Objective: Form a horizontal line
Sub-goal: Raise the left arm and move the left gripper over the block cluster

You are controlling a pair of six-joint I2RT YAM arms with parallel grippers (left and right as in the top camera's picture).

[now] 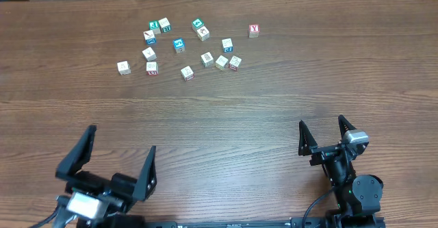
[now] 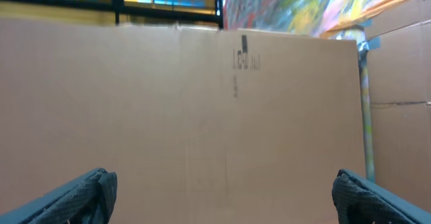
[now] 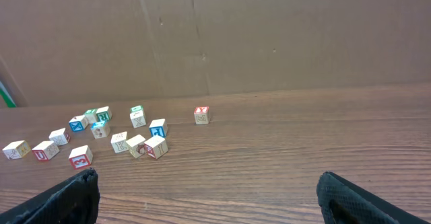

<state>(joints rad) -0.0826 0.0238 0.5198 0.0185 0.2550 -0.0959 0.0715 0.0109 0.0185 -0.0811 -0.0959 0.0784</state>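
Cubes [image 1: 179, 45] loose in upper middle of overhead frame, not yet in a row; red-Y cube [image 1: 254, 30] alone at cluster's right. Probably light, hard, smooth: pinch across opposite flat faces. Left claw [image 1: 122, 137] and right claw [image 1: 321, 120] wide open, empty, at bottom edge.

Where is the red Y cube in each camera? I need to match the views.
Overhead: Y cube upper middle, alone, right of the other cubes.
Left wrist: not in it; only cardboard shows.
Right wrist: Y cube just left of centre, again right of the rest.
Landmark: the blue cube nearest it, seen in overhead and right wrist.
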